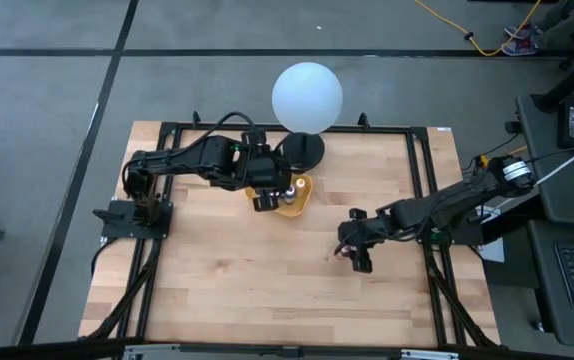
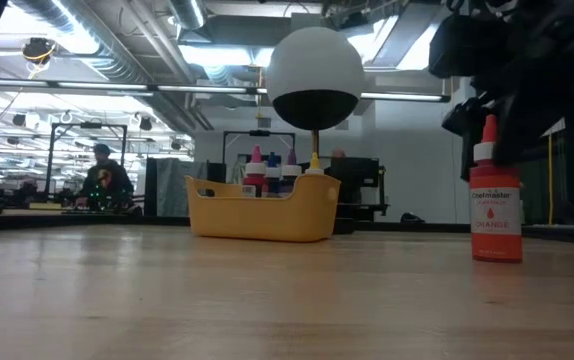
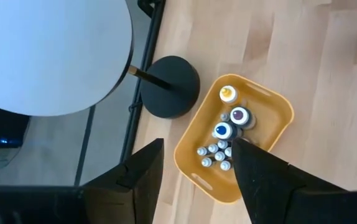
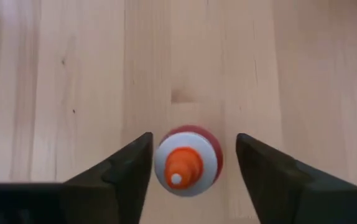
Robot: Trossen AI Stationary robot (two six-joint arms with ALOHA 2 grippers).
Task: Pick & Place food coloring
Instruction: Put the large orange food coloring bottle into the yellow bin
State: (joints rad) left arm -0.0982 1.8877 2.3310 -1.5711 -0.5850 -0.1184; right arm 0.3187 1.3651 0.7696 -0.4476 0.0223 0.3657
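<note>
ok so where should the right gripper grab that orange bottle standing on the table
Best taken from straight above, fingers closing on the round body just under the white collar. The orange bottle stands upright on bare wood, alone and apart from the yellow tray, so both sides look free. The right gripper is already open over it, a finger on each side; the tapered nozzle seems too narrow to hold securely.

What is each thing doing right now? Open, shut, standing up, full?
Orange food coloring bottle: standing upright on the table, capped.
Right gripper: open, fingers either side of that bottle.
Left gripper: open, above the tray.
Yellow tray: holds several upright bottles.
White globe lamp: upright on its base.
</note>
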